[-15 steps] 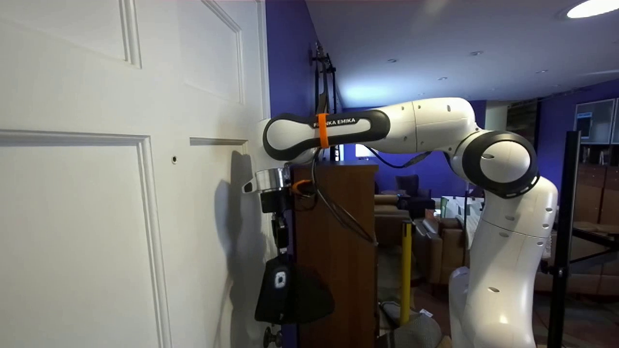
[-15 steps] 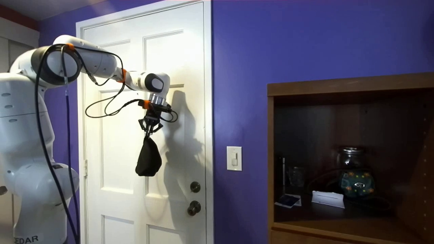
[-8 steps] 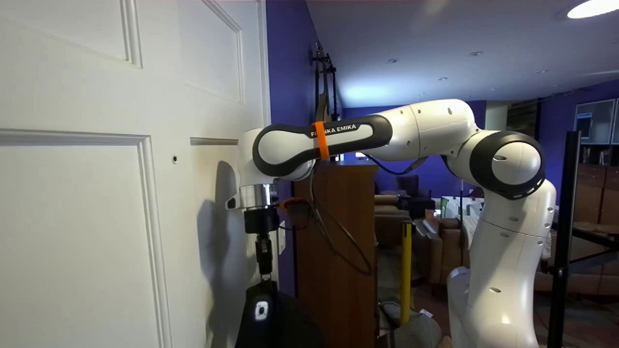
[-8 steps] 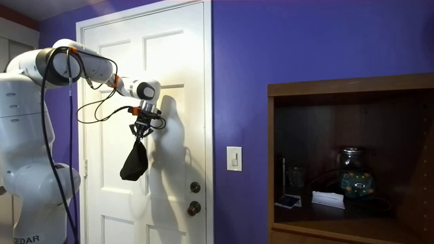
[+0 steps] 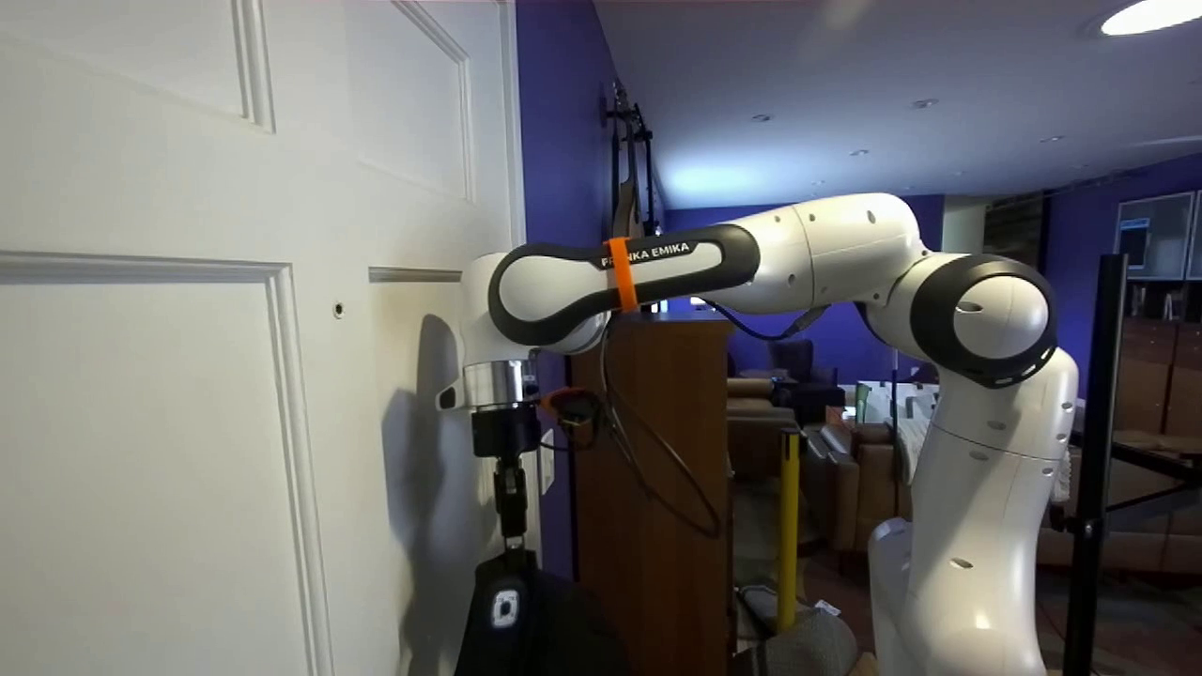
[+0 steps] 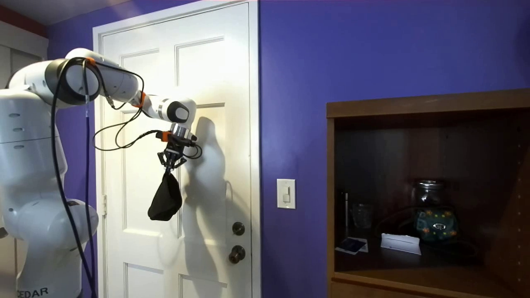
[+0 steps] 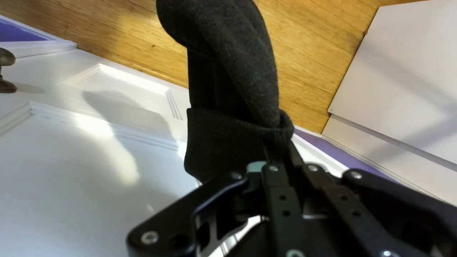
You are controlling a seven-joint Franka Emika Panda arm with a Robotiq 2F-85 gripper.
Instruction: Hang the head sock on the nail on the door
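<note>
Two jaws, pointing downward, are pressed together on the narrow upper end of the head sock [image 6: 165, 200], pinching the fabric at their tips. Below them the limp black cloth hangs in the air, widening toward its lower end; a small white patch [image 5: 504, 608] shows on its side in an exterior view. The wrist view gives it up close, with a folded cuff [image 7: 225, 142] just beyond the jaws and a wooden floor [image 7: 307, 46] behind.

Above the jaws comes the white arm [image 5: 850, 244], with an orange strap [image 5: 622, 274] around it and black cables [image 6: 54, 128] running along it. Near it stands the white door [image 5: 141, 451], on which a dark shadow [image 6: 207, 174] falls. On the same door, between raised panels, the nail [image 5: 339, 311] shows as a dark dot, higher than the jaws and apart from the head sock.

Further out, a round lock [image 6: 238, 228] sits above a door knob [image 6: 237, 254], and a light switch [image 6: 286, 193] is fixed to the purple wall [image 6: 298, 82]. Beyond that, a brown cabinet [image 6: 414, 103] holds a lidded jar [image 6: 429, 192], a drinking glass [image 6: 362, 216], a flowered purse [image 6: 437, 225] and a white card [image 6: 400, 243].
</note>
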